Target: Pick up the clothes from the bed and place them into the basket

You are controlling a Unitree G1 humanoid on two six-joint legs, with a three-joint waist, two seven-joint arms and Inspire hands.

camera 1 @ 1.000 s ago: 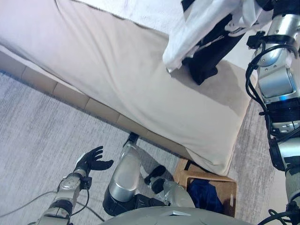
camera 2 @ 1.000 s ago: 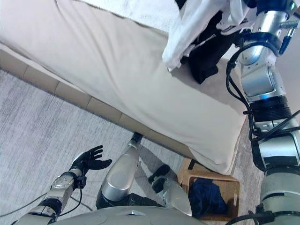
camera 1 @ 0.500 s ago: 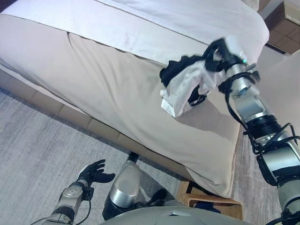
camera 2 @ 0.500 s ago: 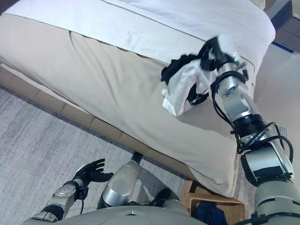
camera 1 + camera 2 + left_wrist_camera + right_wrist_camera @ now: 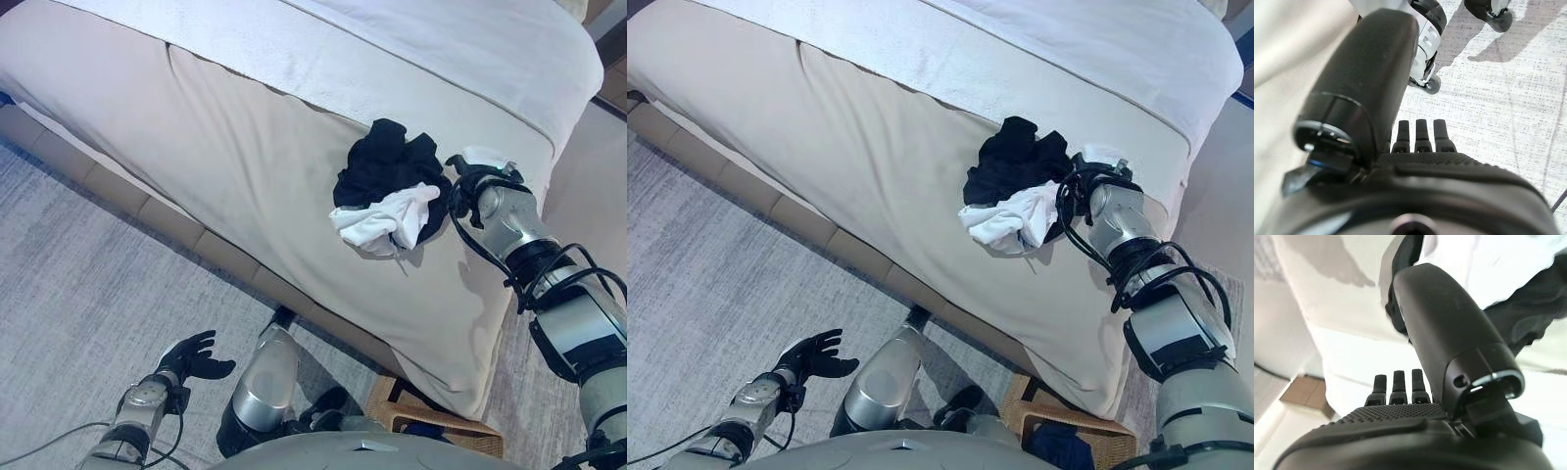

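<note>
Beige bed [image 5: 245, 166], black-and-white clothes [image 5: 387, 191] beside right hand [image 5: 468, 188], grip unclear, left hand [image 5: 191, 355] relaxed, basket [image 5: 431, 421] below.

A grey carpet [image 5: 88, 284] with a fine woven pattern was seen covering the floor across the lower left of the head views. A low tan base [image 5: 171, 217], divided into padded panels, was seen running along the near edge where the beige cover hung down to it, and a white textured blanket [image 5: 265, 54] was laid across the top, with a smoother white sheet [image 5: 460, 44] beyond it. At the far right, past the corner, a plain beige stretch of floor [image 5: 578, 166] was visible, right next to the carpet.
</note>
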